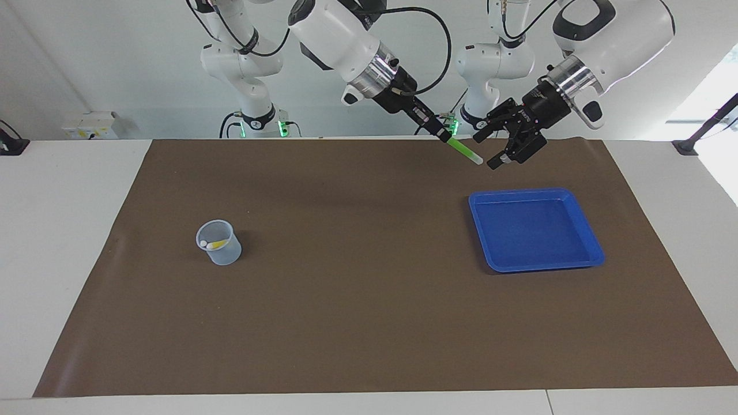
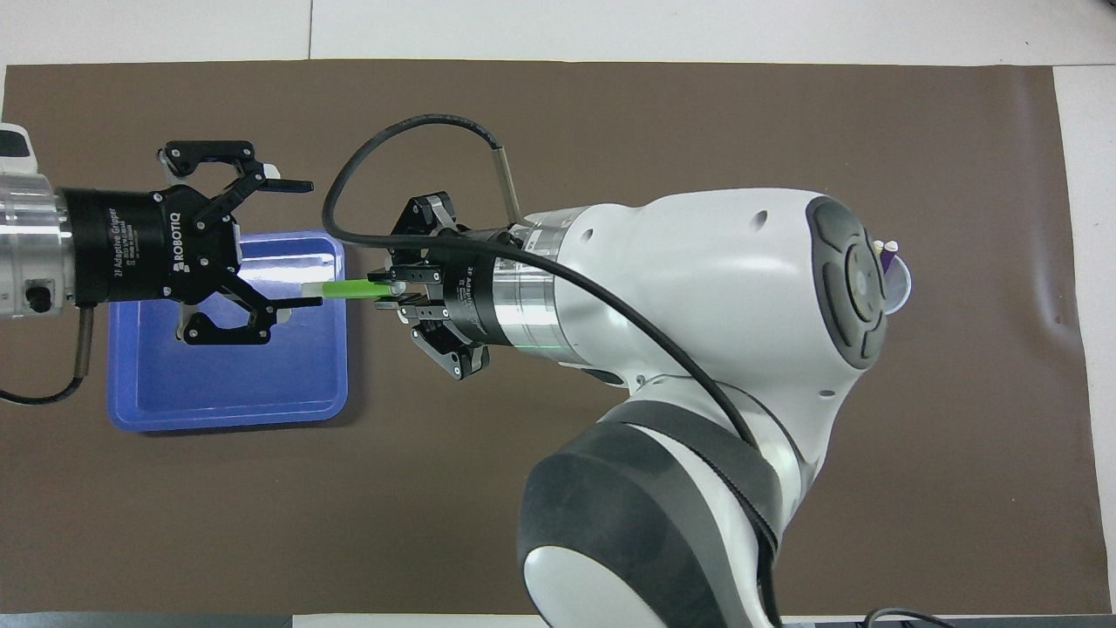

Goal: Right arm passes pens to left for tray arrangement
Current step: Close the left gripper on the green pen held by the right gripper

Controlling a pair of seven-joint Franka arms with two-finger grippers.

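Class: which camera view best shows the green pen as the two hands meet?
The overhead view: the green pen lies lengthwise, its cap reaching between the open left hand's fingers. The facing view shows the pen foreshortened, shorter, gripped by the right hand.

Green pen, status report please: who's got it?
Right hand shut on green pen, in the air. Left hand open at pen's cap, not gripping. Blue tray bare. Nothing blocking.

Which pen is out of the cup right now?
The green pen, held in the shut right gripper. The yellow pen and purple pen sit in the cup.
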